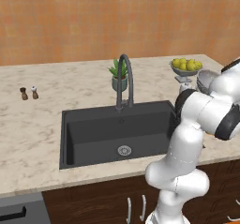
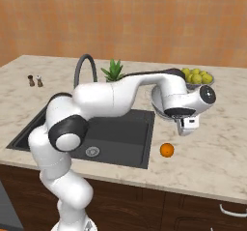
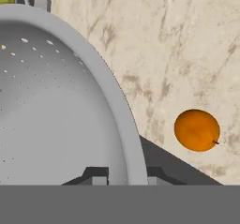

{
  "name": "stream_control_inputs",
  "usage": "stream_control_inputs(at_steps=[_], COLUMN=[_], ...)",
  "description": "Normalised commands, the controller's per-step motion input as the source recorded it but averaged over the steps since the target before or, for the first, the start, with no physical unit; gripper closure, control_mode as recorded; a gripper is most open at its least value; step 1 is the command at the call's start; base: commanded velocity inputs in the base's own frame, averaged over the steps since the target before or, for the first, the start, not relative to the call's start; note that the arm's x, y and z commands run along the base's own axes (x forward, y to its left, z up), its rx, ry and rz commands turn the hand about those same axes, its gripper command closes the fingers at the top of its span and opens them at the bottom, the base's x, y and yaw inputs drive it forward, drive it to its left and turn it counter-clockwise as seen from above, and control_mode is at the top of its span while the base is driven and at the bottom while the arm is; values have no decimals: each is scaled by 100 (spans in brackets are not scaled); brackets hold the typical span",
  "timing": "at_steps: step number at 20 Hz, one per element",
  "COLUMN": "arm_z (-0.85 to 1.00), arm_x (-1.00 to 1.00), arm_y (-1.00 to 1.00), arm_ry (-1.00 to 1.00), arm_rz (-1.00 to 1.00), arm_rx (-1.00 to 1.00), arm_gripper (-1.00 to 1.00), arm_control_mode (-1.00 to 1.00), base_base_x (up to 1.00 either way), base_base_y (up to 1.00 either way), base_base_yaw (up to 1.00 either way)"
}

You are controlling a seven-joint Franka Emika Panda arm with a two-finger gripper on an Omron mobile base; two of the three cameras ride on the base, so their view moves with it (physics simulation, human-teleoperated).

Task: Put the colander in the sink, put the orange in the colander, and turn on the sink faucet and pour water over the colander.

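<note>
The silvery colander takes up the left of the hand view, its wall dotted with tiny holes. My gripper straddles its rim, one finger inside and one outside, shut on it. From the right base view the gripper hangs at the colander, right of the sink. Whether the colander rests on the counter I cannot tell. The orange lies on the counter by the sink's front right corner and is also in the hand view. The dark gooseneck faucet stands behind the black sink.
A footed bowl of yellow-green fruit stands just behind the colander. A small potted plant sits beside the faucet. Two small shakers stand far left on the marble counter.
</note>
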Motion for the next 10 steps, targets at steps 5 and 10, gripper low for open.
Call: stream_control_inputs(at_steps=[5,10], arm_z=[26,1], arm_x=[-18,-4], arm_y=[83,66], arm_ry=[4,3], arm_rz=[15,4], arm_rx=[-2,-2], arm_gripper=[100,100], arm_control_mode=[-100,-100], base_base_x=[0,0], base_base_y=[0,0], base_base_yaw=[0,0])
